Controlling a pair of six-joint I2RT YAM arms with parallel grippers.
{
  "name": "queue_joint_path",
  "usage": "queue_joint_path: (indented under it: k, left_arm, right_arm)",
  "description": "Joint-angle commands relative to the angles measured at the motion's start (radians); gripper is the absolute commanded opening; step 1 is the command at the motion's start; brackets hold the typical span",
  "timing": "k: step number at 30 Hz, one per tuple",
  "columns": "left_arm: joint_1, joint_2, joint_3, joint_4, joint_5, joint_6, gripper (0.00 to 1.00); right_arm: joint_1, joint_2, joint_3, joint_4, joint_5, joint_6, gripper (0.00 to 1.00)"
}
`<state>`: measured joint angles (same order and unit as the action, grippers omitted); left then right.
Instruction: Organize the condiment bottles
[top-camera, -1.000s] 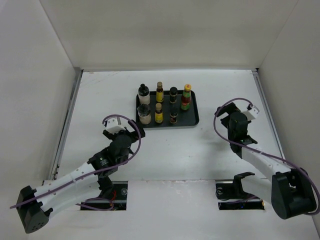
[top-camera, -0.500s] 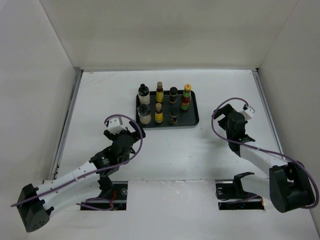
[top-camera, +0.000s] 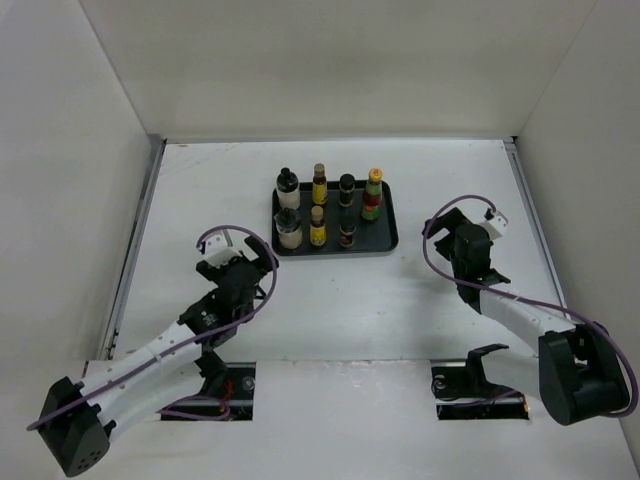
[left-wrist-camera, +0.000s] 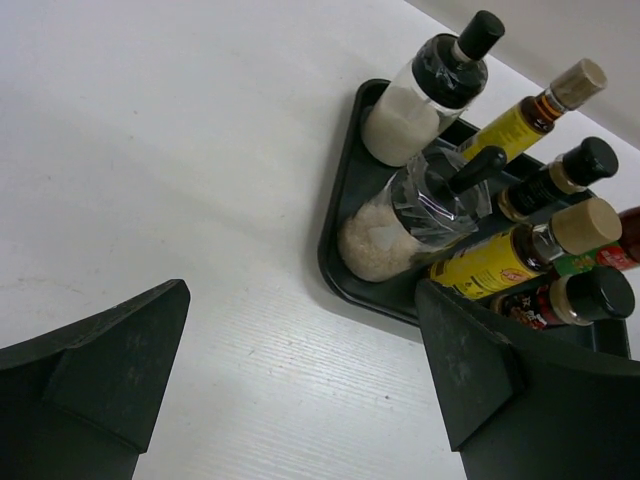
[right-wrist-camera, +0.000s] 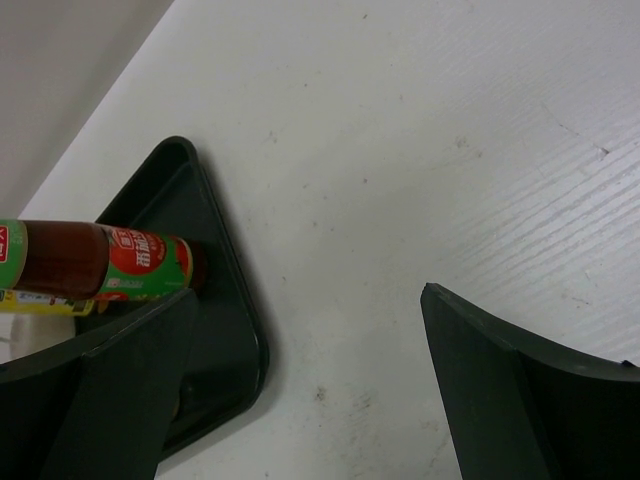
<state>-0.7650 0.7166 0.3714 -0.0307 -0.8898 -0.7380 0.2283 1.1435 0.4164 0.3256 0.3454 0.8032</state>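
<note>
A black tray (top-camera: 386, 238) at the back middle of the table holds the condiment bottles upright in two rows. They are two white ones with black caps (top-camera: 288, 228), two slim yellow-labelled ones (top-camera: 318, 228), two short dark ones (top-camera: 347, 233) and a taller red-green one (top-camera: 372, 195). My left gripper (top-camera: 246, 262) is open over bare table, just short of the tray's near left corner (left-wrist-camera: 335, 270). The near white bottle (left-wrist-camera: 400, 215) stands ahead of the left gripper (left-wrist-camera: 302, 300). My right gripper (top-camera: 444, 245) is open and empty, right of the tray. The red-green bottle (right-wrist-camera: 100, 262) shows beside the right gripper (right-wrist-camera: 310, 295).
White walls enclose the table on the left, the back and the right. Both arm bases sit at the near edge, with a purple cable looped over each arm. Bare white tabletop lies under both grippers.
The left gripper has moved a little to the left and turned at the wrist. The right gripper has shifted slightly toward the tray. Both stayed open, and the bottles have not moved.
</note>
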Motion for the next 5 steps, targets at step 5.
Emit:
queue_joint_path:
  k: [5]
  left_arm:
    - [0.033, 0.015, 0.0, 0.026, 0.035, -0.015, 1.0]
  right_arm:
    - [0.001, -0.001, 0.032, 0.072, -0.017, 0.011, 1.0]
